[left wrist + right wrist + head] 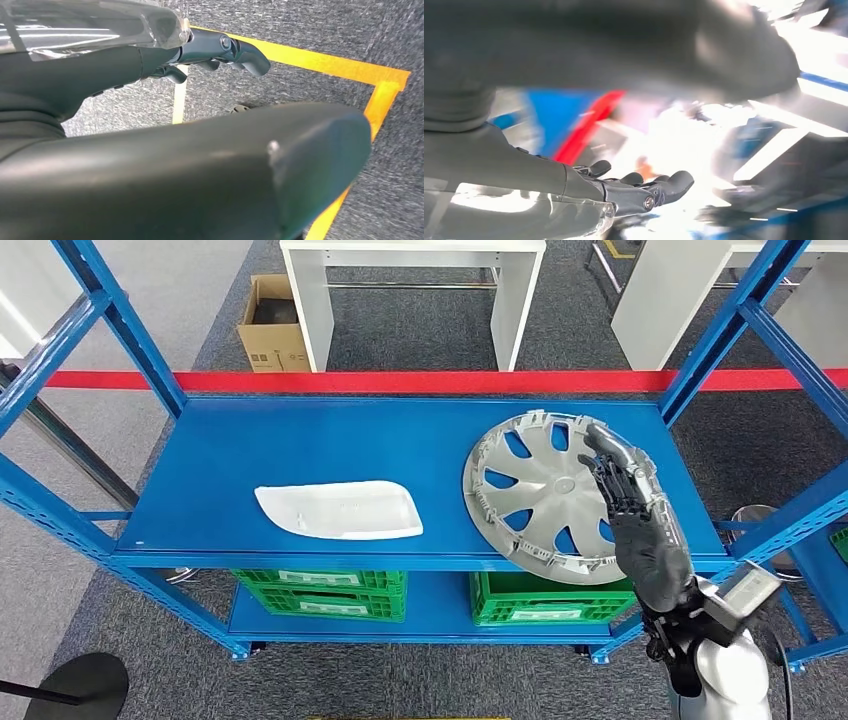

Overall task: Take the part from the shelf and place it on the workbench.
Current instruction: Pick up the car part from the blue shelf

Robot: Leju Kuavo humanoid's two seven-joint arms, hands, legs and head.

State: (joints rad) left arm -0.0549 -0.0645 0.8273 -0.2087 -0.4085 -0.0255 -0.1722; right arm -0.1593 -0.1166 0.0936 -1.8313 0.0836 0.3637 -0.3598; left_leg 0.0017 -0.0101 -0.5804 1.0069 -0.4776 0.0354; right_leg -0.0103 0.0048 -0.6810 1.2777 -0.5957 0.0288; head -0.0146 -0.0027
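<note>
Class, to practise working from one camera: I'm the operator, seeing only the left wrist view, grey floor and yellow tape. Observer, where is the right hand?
Observer: The right hand is over the right edge of a silver wheel cover on the blue shelf.
Operator: Is it holding the cover?
Observer: No, its fingers are extended and hold nothing.
Operator: Anything else on that shelf?
Observer: A white plastic part lies left of the cover, apart from it.
</note>
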